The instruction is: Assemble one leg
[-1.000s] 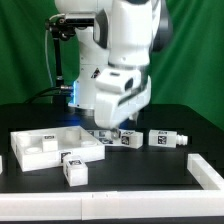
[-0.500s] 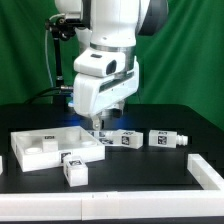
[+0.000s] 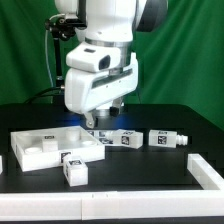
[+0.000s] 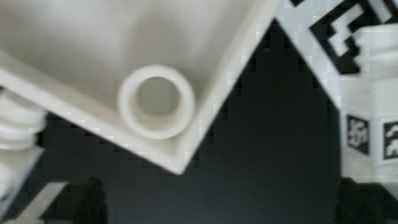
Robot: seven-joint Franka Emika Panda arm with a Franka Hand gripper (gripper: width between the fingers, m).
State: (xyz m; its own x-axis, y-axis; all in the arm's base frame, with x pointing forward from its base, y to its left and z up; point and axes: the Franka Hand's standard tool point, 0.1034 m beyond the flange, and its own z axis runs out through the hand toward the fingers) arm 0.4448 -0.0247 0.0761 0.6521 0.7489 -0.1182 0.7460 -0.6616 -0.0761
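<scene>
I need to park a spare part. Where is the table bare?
Bare table lies in front, between the near leg and the white bar at the exterior view's right. Crowded under the gripper, by the panel and the middle leg.

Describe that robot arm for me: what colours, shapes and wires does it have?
The arm has smooth, rounded, glossy white shells with dark grey at the joints. A black cable runs down beside it. Its tool looks small and dark under a boxy white housing.
</scene>
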